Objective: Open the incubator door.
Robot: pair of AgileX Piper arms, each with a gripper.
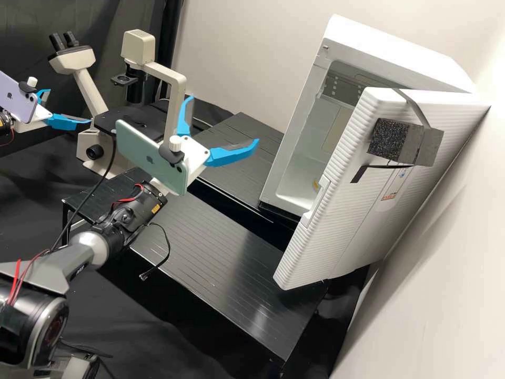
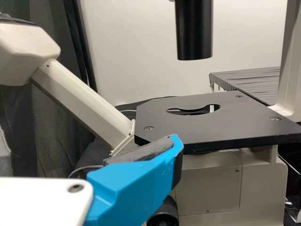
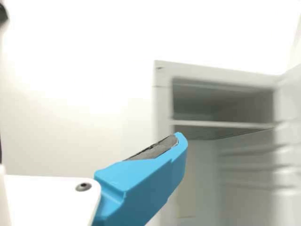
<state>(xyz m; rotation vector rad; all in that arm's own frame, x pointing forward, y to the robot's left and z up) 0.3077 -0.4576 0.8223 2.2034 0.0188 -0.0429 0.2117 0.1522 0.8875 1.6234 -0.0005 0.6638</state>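
Plainly open, incubator door (image 1: pixel 342 231) with orange print (image 1: pixel 389 197).

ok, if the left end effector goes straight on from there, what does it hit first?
Most likely the microscope: the left end effector points that way. Whether its black stage or slanted tube comes first, I can't tell; depth is unclear.

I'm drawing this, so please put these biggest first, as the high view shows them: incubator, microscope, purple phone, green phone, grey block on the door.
1. Incubator
2. Microscope
3. Green phone and grey block: too alike to rank
4. Purple phone, what shows of it at the edge
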